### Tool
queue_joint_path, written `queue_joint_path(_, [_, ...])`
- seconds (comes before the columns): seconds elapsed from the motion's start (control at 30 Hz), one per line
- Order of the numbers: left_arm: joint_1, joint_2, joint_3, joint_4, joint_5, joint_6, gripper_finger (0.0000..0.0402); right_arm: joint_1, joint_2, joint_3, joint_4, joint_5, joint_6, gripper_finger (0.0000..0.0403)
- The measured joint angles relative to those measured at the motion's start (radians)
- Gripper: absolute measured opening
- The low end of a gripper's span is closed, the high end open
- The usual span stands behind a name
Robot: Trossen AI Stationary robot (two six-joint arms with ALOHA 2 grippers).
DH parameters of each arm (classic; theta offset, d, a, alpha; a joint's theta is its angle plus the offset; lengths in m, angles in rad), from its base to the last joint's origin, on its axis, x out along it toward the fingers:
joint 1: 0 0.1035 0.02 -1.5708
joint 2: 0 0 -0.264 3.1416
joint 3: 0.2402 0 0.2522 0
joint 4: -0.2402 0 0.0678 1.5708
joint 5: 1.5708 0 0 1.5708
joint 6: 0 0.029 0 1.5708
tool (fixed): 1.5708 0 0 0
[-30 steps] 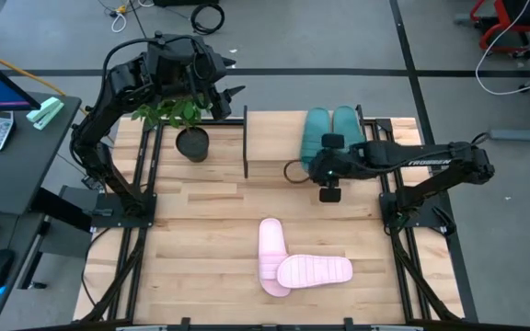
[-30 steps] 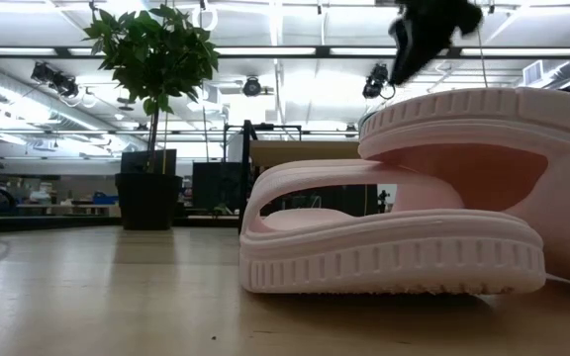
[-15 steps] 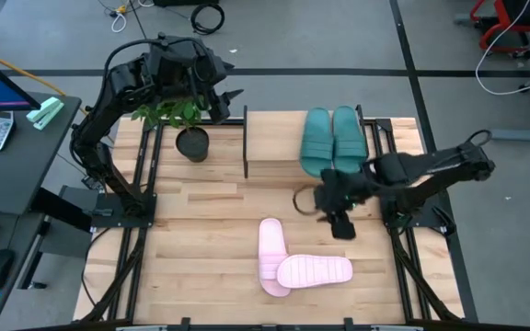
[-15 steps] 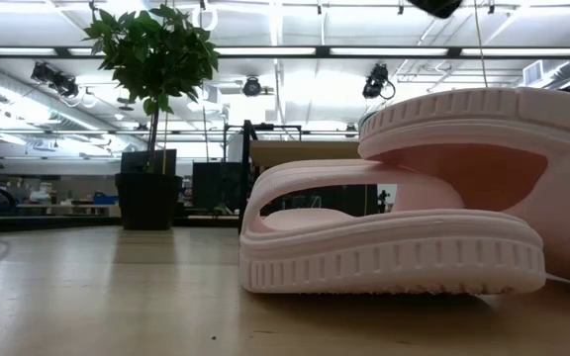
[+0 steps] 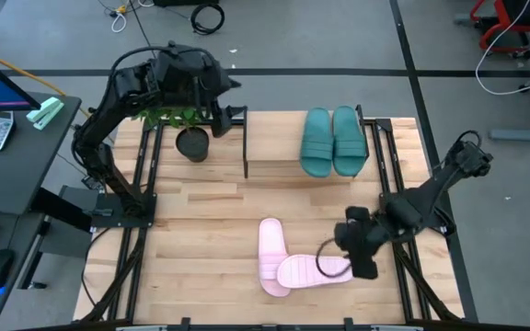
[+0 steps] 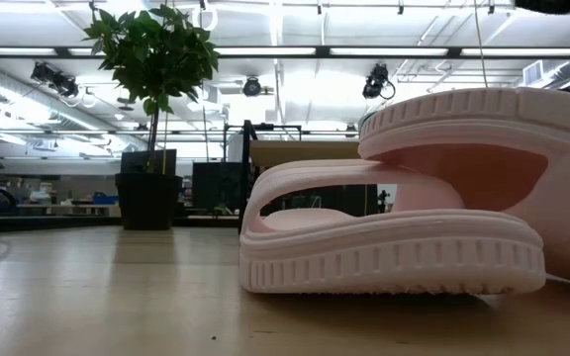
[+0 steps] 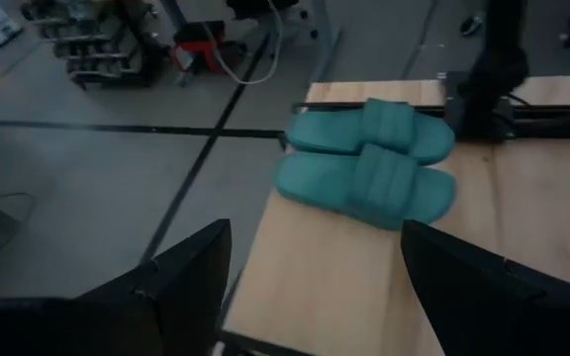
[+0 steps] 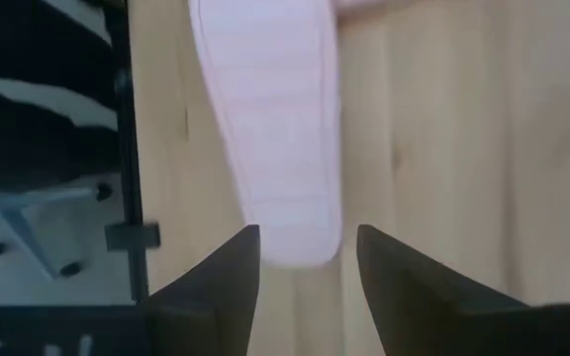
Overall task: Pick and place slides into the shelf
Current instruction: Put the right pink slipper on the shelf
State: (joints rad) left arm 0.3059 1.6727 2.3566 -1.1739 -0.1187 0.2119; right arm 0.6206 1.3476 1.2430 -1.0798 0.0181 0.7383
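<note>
Right gripper (image 5: 339,261), lower right of the high view: jaws parted, nothing between them, poised above the end of the upper pink slide (image 5: 313,270). In the right wrist view the two dark fingers (image 8: 221,272) frame that slide's end with bare wood on either side.

Left gripper (image 5: 233,101), upper left of the high view: jaws spread wide, holding nothing, starting to come down from beside the potted plant (image 5: 191,142) and looking toward the shelf.

Step in hand, by my reading: the two teal slides (image 5: 333,140) lie side by side on the shelf (image 5: 274,138), upper centre; the pink pair is next. The upper pink slide lies crosswise over the lower pink slide (image 5: 270,241), lower centre. The next move calls for a descent and a grip on the top one only, without dragging its mate.

Surface: pale plank tabletop (image 5: 201,239) between black frames. Low view: ceiling light strips, lab clutter behind.
</note>
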Motion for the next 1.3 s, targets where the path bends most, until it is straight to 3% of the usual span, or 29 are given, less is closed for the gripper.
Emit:
queue_joint_path(0.13, [-0.058,0.023,-0.001,-0.052,0.003,-0.056,0.0298,0.09,0.0,-0.08,0.047,0.011,0.095,0.0176])
queue_joint_path(0.33, [-0.151,0.079,-0.001,-0.09,0.001,-0.16,0.0298,0.223,0.0,-0.197,0.274,0.053,0.188,0.0176])
queue_joint_path(0.6, [-0.257,0.183,-0.001,-0.088,0.001,-0.264,0.0298,0.397,0.0,-0.333,0.485,0.206,0.296,0.0176])
queue_joint_path(0.93, [-0.352,0.26,-0.001,-0.089,-0.011,-0.376,0.0298,0.44,0.071,-0.383,0.659,0.23,-0.052,0.0187])
queue_joint_path(1.13, [-0.392,0.26,-0.001,-0.087,-0.09,-0.456,0.0298,0.395,0.155,-0.362,0.654,0.23,-0.202,0.0221])
queue_joint_path(1.3, [-0.428,0.258,-0.001,-0.103,-0.095,-0.492,0.0298,0.366,0.227,-0.32,0.651,0.262,-0.288,0.0257])
